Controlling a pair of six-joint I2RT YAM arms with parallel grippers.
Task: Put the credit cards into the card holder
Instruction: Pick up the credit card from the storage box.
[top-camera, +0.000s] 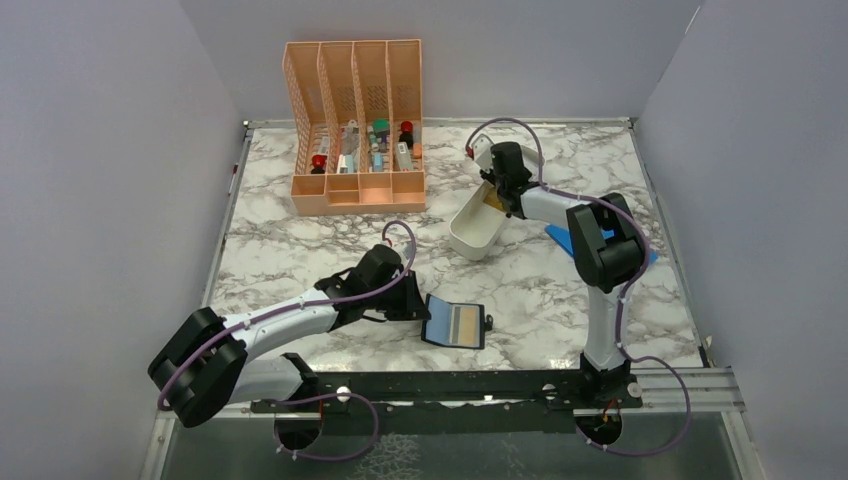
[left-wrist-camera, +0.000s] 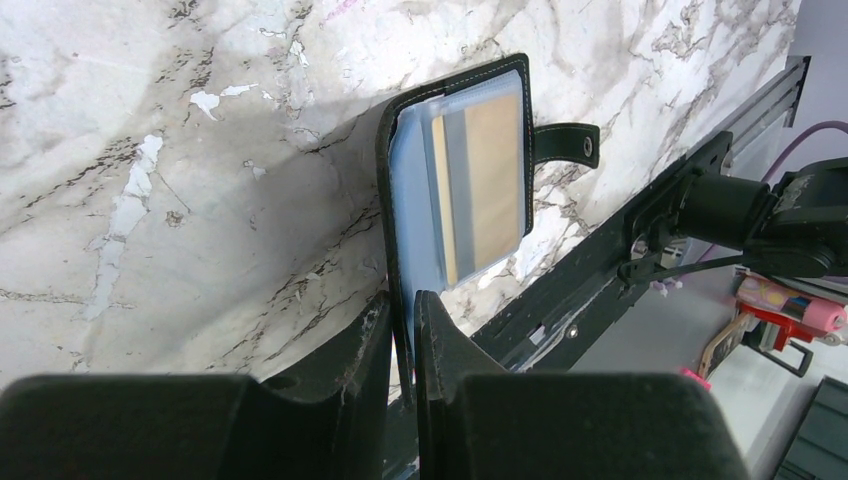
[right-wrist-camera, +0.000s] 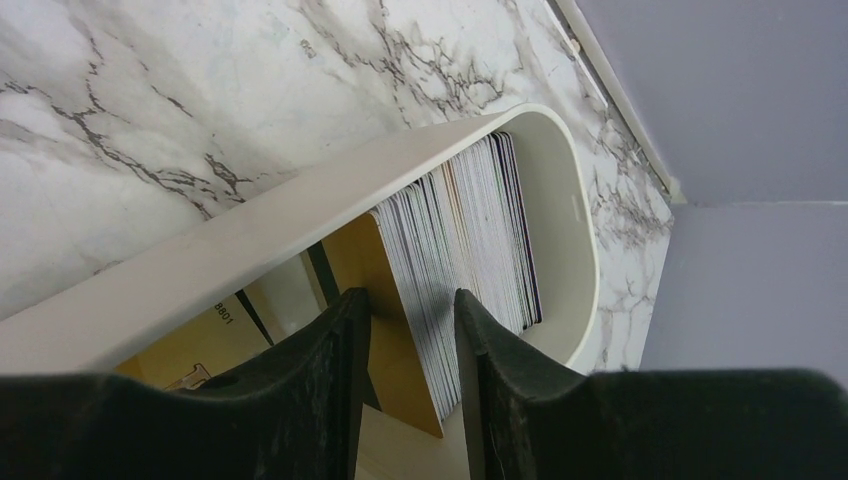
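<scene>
tray wall (right-wrist-camera: 250, 240) close beside right tool (right-wrist-camera: 410, 300), cards (right-wrist-camera: 480, 230) packed tight

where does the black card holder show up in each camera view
Top external: the card holder is at lower centre, open, just right of the left gripper.
Left wrist: centre of the picture, upper half, its near edge pinched in the left gripper.
Right wrist: not in view.
Shared landmark: the marble table, seen in all three views.

Bright, even light; soft shadow on the table (left-wrist-camera: 290, 110); little glare.
</scene>
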